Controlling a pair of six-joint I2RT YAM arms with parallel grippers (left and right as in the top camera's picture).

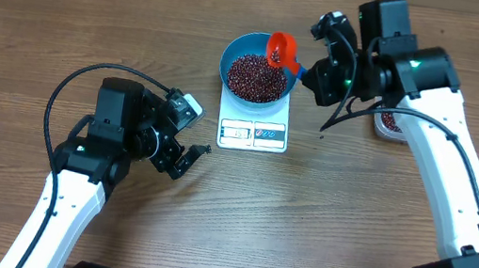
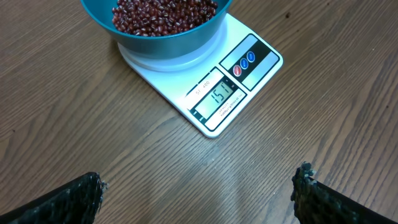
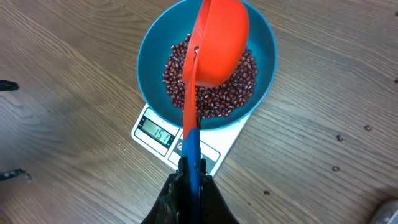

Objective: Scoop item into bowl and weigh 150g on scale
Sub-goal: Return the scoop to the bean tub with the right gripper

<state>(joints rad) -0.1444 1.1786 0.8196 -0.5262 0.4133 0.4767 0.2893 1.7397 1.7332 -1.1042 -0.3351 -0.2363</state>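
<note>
The right fingers (image 3: 188,177) clamp the orange scoop (image 3: 217,43) by its handle, cup straight ahead over the blue bowl (image 3: 146,56) of beans (image 3: 239,93) on the scale (image 1: 254,133). The left fingers (image 1: 188,158), spread wide and empty, sit farther off.

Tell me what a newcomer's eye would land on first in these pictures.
The bright blue bowl, heaped with dark red-brown beans, sits on the white scale near the table's middle. An orange scoop, gripped by its handle in the shut right gripper, is tipped over the bowl. The left gripper stands open and empty, left of the scale.
</note>
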